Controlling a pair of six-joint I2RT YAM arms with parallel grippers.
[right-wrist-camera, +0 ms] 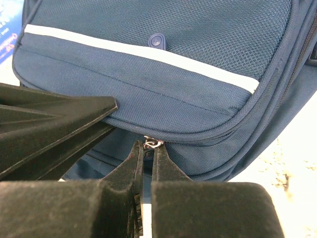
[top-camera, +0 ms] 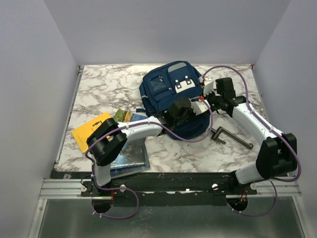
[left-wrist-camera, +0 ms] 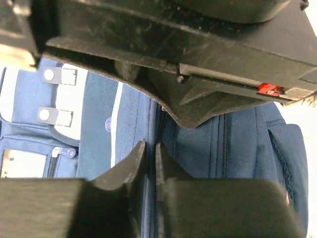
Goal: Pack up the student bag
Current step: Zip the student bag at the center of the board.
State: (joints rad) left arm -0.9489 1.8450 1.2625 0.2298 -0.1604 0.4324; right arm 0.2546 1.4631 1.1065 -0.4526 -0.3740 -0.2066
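Observation:
The navy student bag lies on the marble table, its white buckle clips facing up. My left gripper presses on the bag's near side. In the left wrist view its jaws are almost together, pinching a fold of the bag along the zipper seam. My right gripper comes in from the right. In the right wrist view it is shut on the small metal zipper pull below the bag's front pocket. The inside of the bag is hidden.
A yellow booklet and books lie on the table at the left, under my left arm. A dark metal tool lies to the right of the bag. The left arm's black body crowds the right wrist view.

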